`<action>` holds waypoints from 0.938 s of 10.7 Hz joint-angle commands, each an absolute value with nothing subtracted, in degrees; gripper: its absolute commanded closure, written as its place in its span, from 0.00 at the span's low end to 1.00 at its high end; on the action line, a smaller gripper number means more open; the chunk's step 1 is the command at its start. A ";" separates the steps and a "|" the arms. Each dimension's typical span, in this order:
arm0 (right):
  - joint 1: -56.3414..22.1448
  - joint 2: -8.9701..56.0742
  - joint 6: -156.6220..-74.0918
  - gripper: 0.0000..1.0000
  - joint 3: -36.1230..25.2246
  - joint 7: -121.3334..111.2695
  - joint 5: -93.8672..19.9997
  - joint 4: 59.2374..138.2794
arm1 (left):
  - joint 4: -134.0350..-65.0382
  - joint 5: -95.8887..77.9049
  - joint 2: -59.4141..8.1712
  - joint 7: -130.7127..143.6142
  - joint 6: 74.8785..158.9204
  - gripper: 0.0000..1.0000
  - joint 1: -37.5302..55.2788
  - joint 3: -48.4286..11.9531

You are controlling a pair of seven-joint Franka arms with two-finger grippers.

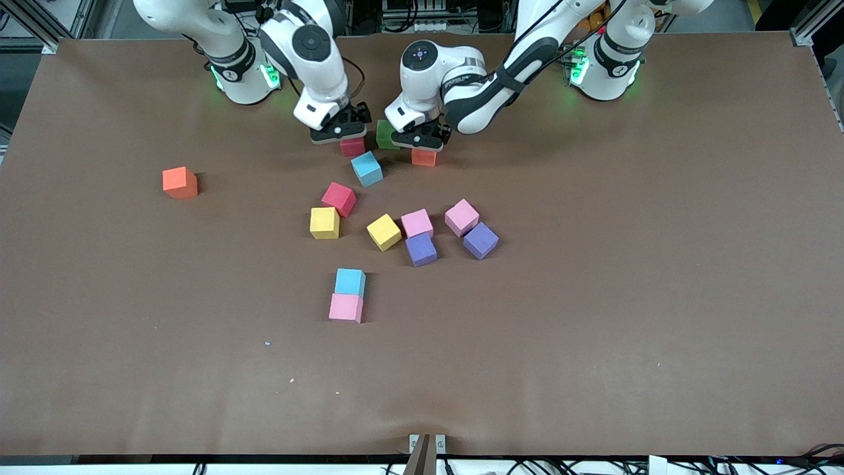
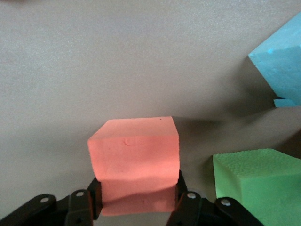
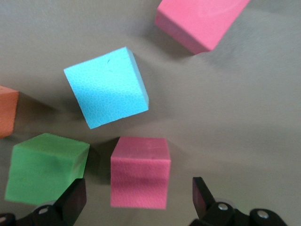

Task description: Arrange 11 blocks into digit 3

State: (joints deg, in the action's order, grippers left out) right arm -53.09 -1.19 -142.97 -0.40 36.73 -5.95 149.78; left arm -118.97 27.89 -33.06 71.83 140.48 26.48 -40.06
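Note:
My left gripper is closing on an orange block low at the table; in the left wrist view its fingers are at both sides of that block. My right gripper is open, its fingers apart on either side of a crimson block, also in the right wrist view. A green block sits between the two. A blue block lies just nearer the camera. No digit figure shows.
Loose blocks lie mid-table: crimson, two yellow, two pink, two purple. A blue block touches a pink one. Another orange block sits toward the right arm's end.

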 commanded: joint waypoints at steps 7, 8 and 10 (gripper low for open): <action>-56.16 7.11 -149.49 0.00 -0.97 40.51 -6.59 150.03 | -118.65 27.60 -31.38 39.78 141.15 0.59 25.05 -40.17; -56.34 7.55 -149.68 0.00 -0.97 40.87 -6.59 150.29 | -118.65 27.60 -31.46 36.68 141.15 0.59 25.05 -40.17; -56.51 7.56 -149.68 0.29 -1.05 41.83 -6.59 150.38 | -118.57 27.60 -31.64 29.23 141.15 0.59 25.05 -39.99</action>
